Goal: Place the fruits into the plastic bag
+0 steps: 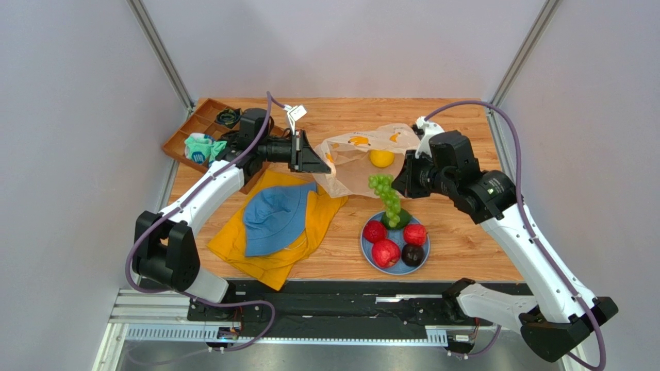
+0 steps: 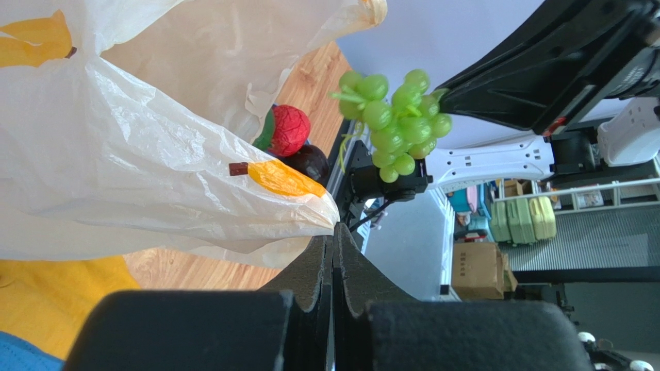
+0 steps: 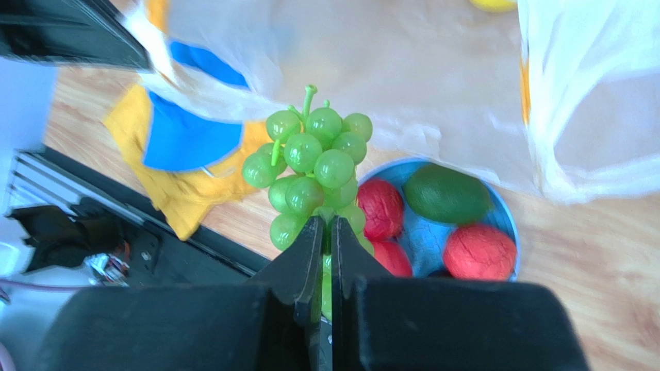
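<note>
Over the plate (image 3: 424, 238), grape bunch (image 1: 387, 199) lengthwise, stem toward the plastic bag (image 1: 352, 166)

My two arms are white tubes with black joints. In the top view, the left arm (image 1: 205, 193) is at 8 o'clock and the right arm (image 1: 531, 247) at 4 o'clock. A purple cable (image 1: 465, 103) runs along each. I see a tiny green light (image 1: 489, 185) on the right arm. The left gripper (image 1: 321, 158) and right gripper (image 1: 397, 188) are black, with pointy fingers (image 3: 306, 255).
</note>
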Action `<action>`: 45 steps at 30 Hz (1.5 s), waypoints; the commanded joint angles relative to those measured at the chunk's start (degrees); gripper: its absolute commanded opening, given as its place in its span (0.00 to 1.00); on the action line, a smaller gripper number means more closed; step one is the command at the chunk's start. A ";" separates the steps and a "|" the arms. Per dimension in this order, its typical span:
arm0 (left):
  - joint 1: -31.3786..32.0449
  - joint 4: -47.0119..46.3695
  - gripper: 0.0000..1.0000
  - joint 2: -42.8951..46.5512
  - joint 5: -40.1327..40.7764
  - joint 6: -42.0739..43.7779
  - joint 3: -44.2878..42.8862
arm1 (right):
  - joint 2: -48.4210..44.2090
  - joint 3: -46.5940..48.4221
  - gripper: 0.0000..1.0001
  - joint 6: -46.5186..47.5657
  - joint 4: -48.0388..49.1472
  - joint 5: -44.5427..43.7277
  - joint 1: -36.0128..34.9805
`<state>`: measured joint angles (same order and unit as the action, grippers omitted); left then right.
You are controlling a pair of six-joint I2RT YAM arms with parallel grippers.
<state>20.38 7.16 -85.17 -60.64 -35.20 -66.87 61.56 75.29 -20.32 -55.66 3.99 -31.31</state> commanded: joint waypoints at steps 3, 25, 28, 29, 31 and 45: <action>-0.43 1.63 0.00 2.02 0.26 2.94 -2.65 | 1.36 3.72 0.00 -3.76 9.25 2.16 0.37; -0.52 7.61 0.00 3.16 2.72 7.95 -5.11 | 9.98 9.44 0.00 -5.79 13.47 11.21 9.25; -0.61 8.05 0.00 3.16 2.98 8.48 -5.37 | 12.52 10.05 0.00 -6.93 14.52 12.62 9.60; -0.61 8.05 0.00 3.08 3.07 8.48 -5.37 | 13.14 10.23 0.00 -7.02 15.05 12.97 9.69; -0.61 7.87 0.00 2.99 2.72 8.13 -5.37 | 14.73 10.84 0.00 -7.89 15.14 13.50 9.60; -0.61 8.93 0.00 3.16 3.34 9.10 -5.55 | 7.35 2.59 0.00 -10.36 16.82 15.79 9.69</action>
<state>20.16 15.68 -83.77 -57.58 -27.94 -69.93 72.55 78.46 -30.35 -40.25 17.82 -21.93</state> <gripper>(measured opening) 0.007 0.047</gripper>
